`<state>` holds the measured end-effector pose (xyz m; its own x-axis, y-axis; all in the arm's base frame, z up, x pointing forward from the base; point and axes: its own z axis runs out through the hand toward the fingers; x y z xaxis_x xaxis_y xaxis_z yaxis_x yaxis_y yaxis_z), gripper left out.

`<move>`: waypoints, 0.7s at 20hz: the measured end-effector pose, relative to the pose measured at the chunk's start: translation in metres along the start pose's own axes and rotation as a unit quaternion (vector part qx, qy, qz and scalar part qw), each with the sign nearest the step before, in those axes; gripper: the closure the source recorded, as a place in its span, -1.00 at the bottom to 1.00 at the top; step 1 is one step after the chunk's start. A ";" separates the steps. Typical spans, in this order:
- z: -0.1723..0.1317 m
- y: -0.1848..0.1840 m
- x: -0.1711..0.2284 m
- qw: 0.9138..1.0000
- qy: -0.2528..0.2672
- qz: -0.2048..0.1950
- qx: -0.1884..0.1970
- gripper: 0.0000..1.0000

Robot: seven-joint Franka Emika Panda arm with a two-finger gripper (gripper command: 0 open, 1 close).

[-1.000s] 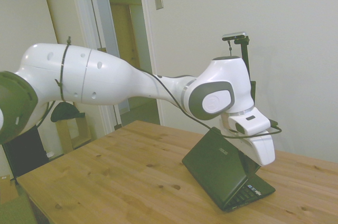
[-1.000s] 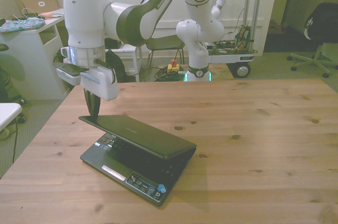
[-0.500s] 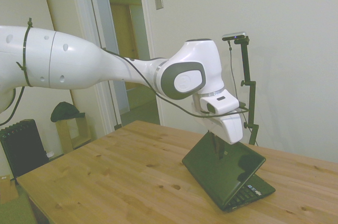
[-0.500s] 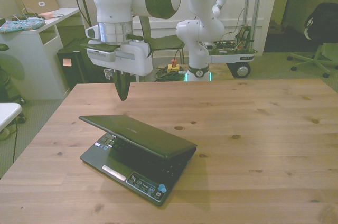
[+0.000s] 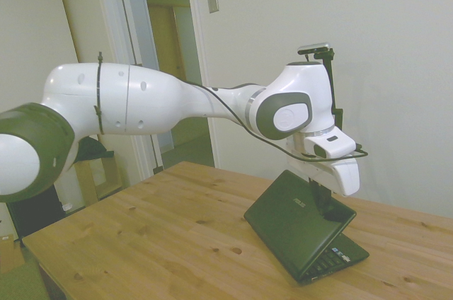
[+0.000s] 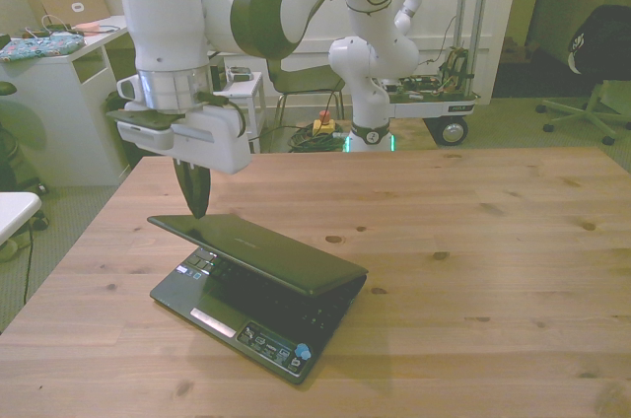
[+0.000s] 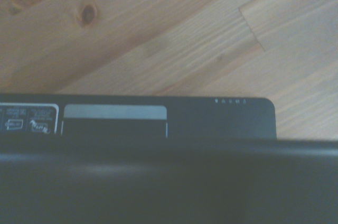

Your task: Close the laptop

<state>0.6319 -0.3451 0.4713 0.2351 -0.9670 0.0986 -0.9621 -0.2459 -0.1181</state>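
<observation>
The laptop [image 6: 258, 285] sits half-shut near the table [image 6: 473, 270] edge, the claw [image 6: 195, 203], fingers together, at its lid's free edge.

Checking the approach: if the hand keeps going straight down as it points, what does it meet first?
Most likely the raised edge of the laptop lid, right beneath the hand; depth leaves some doubt.

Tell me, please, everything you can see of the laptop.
The laptop is small and black, with a glossy lid bearing a small silver logo. It is partly open, the lid tilted low over a black keyboard. A bluish sticker sits at the base's near corner. It rests on the wooden table, toward the front view's left. The gripper points down at the lid's raised edge; whether they touch cannot be told.
</observation>
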 end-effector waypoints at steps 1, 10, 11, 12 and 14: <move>0.002 -0.004 0.002 1.000 0.002 -0.002 0.000 1.00; 0.068 -0.013 0.009 1.000 -0.008 -0.016 -0.022 1.00; 0.071 -0.014 0.007 1.000 -0.009 -0.018 -0.021 1.00; 0.071 -0.016 0.005 1.000 -0.010 -0.020 -0.020 1.00; 0.056 -0.022 -0.002 0.999 -0.010 -0.029 -0.009 1.00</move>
<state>0.6599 -0.3414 0.4180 0.2936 -0.9522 0.0845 -0.9489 -0.3010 -0.0945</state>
